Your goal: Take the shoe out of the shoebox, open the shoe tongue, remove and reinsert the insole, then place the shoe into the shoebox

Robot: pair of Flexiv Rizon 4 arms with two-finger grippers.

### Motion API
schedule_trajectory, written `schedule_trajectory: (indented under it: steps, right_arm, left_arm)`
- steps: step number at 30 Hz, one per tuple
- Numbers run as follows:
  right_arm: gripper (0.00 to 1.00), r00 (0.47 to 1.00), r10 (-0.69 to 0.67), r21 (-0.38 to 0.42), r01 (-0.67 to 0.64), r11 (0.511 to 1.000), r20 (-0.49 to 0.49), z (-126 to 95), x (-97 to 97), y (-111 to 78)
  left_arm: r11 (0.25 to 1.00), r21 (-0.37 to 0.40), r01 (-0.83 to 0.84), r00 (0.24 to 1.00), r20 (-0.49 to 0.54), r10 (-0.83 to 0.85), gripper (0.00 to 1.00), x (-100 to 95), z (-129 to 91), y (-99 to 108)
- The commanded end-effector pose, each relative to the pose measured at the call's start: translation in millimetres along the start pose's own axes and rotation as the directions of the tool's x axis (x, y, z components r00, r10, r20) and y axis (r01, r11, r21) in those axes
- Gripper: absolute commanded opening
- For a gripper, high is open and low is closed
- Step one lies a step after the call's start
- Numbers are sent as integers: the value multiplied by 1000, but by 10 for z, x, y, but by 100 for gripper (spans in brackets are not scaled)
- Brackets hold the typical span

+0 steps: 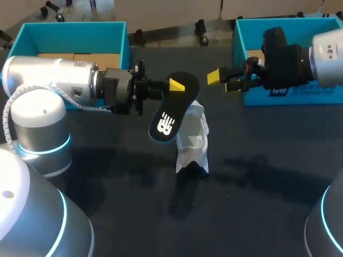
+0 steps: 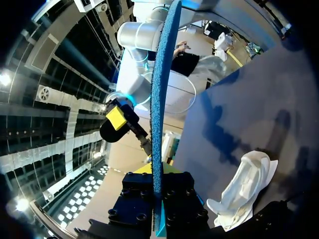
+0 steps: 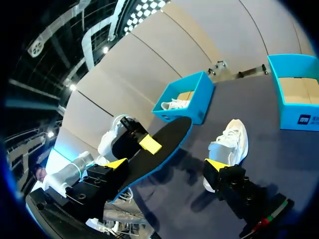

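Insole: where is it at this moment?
Head view: the insole is held mid-table, clamped in the left gripper, close beside the white shoe.

I find only two bits of print. A white brand logo sits on the black face of the insole (image 1: 174,104), toward its lower end. A small dark label sits on the front wall of the blue box (image 1: 316,92) at my right, and its characters are too small for me to read.
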State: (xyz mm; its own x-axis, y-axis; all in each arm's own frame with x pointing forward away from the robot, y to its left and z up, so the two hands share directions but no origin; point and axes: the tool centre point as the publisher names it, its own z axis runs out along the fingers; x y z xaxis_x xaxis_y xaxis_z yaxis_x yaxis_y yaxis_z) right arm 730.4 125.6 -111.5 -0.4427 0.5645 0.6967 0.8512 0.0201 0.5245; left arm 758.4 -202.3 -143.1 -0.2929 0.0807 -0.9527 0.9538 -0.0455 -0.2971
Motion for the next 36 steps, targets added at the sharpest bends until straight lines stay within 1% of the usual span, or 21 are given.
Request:
schedule_trajectory:
  steps: [1,2,3,5,8,14,19,25,30,31,36]
  right_arm:
    - [100,1000,2,-1,-2,1000,6,14,10,-6]
    - [100,1000,2,-1,-2,1000,6,14,10,-6]
    - [100,1000,-8,4,8,1000,-1,-9,8,-49]
    - [100,1000,-21,31,21,999,0,-60,-19,-112]
    - [100,998,-61,68,60,996,14,-134,-76,-151]
    - [100,980,-196,88,194,977,20,-292,-131,-188]
    - [100,957,-289,125,283,951,32,-391,-152,-235]
    - [100,917,-397,196,384,903,34,-451,-161,-275]
    - [100,868,-495,252,471,845,37,-474,-155,-296]
    - [100,872,-487,255,460,851,52,-474,-172,-302]
    - [100,872,-487,255,460,851,52,-474,-172,-302]
  left_arm:
    - [1000,-1,-2,1000,-1,2,0,4,10,2]
    - [1000,-1,-2,1000,-1,2,0,4,10,2]
    - [1000,-1,-2,1000,-1,2,0,4,10,2]
    - [1000,-1,-2,1000,-1,2,0,4,10,2]
    - [1000,-1,-2,1000,-1,2,0,4,10,2]
    - [1000,-2,5,1000,-8,-5,0,5,-3,-14]
    - [997,-14,73,997,-13,-73,0,-23,-62,-76]
    - [993,-15,115,993,-23,-116,0,-57,-128,-190]
    - [984,-17,179,983,-40,-179,0,-33,-151,-256]
    - [983,-17,181,982,-42,-182,0,-22,-151,-264]
    - [976,-34,215,975,-53,-216,0,29,-156,-284]
